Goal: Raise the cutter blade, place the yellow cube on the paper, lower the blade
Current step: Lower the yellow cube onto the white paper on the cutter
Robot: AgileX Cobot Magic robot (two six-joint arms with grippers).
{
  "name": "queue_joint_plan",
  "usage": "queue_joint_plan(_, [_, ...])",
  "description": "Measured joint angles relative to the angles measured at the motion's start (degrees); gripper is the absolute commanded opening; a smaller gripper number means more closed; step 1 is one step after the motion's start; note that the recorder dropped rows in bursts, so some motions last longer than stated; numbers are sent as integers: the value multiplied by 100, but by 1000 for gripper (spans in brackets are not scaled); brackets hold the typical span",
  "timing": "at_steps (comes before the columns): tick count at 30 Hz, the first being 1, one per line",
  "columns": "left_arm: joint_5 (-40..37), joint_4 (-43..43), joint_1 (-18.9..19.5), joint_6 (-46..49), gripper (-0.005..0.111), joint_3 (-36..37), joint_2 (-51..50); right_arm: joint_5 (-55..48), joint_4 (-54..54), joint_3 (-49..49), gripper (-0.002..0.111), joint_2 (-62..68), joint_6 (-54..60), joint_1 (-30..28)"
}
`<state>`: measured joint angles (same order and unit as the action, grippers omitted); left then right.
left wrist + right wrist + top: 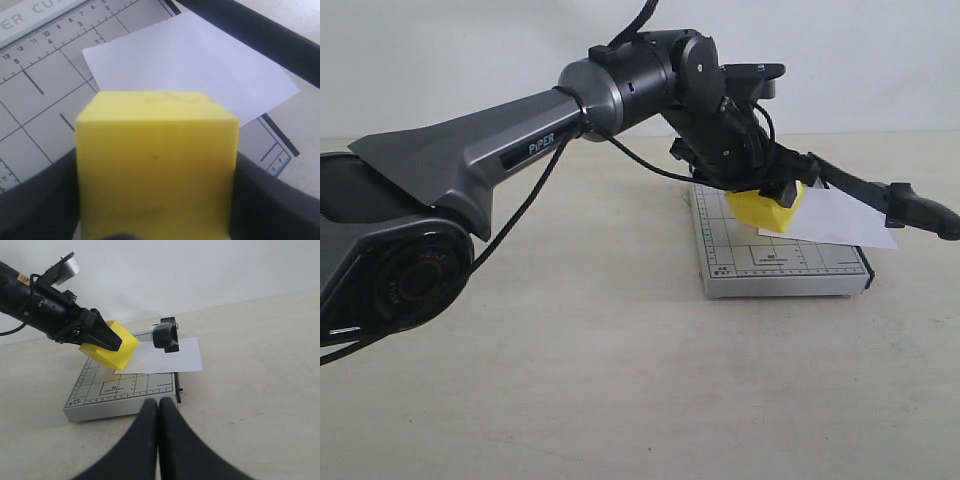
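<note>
Yellow cube (770, 210), clamped in the left fingers (102, 335), is held tilted over the edge of the paper (840, 215), the cutter blade (923, 211) raised to clear its way; right fingers (150, 440) closed, empty.

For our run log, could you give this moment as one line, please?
left gripper: shut on yellow cube, over cutter base at paper edge | cutter blade: raised | right gripper: shut, empty

The cube (772, 208) is yellow, paper (842, 218) white, blade (865, 186) black, base (760, 262) grey gridded.
</note>
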<state>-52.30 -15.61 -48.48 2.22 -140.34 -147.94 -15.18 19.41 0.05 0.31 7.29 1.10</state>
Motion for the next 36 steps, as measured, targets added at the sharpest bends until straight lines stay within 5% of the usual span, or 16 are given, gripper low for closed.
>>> queue_joint_plan(13, [98, -381, 0, 108, 65, 0, 0, 0, 0, 0, 0, 0, 0, 0])
queue_joint_plan(36, [147, -381, 0, 140, 64, 0, 0, 0, 44, 0, 0, 0, 0, 0])
